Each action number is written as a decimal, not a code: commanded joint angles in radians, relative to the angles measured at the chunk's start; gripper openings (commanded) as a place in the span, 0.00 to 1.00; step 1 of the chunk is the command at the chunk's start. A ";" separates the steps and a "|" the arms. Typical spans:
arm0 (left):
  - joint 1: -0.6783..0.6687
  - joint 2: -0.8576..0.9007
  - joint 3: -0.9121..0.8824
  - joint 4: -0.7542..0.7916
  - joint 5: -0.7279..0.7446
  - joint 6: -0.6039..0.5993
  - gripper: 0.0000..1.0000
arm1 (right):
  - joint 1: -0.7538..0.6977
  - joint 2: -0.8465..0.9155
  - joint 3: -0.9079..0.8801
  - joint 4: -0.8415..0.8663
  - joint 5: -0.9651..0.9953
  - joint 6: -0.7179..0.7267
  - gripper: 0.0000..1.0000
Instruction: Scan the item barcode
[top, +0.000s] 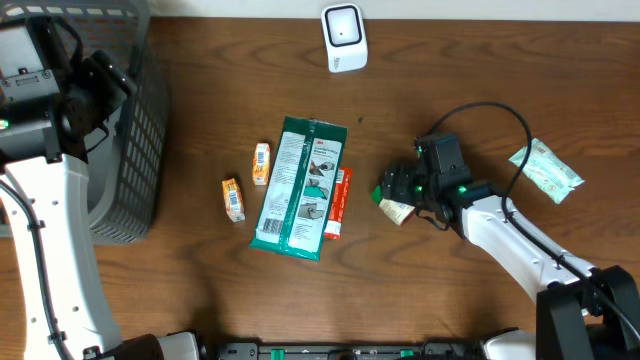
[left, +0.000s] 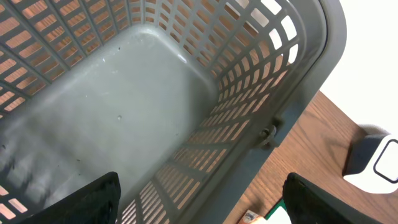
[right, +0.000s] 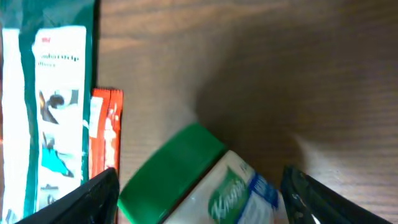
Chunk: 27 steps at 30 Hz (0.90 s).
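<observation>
My left claw (left: 202, 190) hangs spread above the grey basket (left: 261, 93), my right claw (right: 199, 180), unclenched, straddles the green-capped bottle (right: 174, 163) on the surface (right: 261, 56).

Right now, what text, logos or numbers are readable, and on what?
"3M": red logo on the green package; its other print is blurred.
Green-capped bottle: label script blurred, unreadable.
Red packet: print unreadable.
Orange box, second orange box, pale green sachet: too small to read.
</observation>
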 joint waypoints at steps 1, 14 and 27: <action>0.003 0.006 0.009 -0.001 -0.009 0.002 0.84 | 0.003 0.000 -0.005 -0.034 0.007 -0.038 0.78; 0.003 0.006 0.009 -0.001 -0.009 0.002 0.84 | 0.002 0.000 0.148 -0.150 0.018 -0.359 0.77; 0.003 0.006 0.009 -0.001 -0.009 0.002 0.84 | 0.011 0.249 0.986 -0.983 0.116 -0.480 0.88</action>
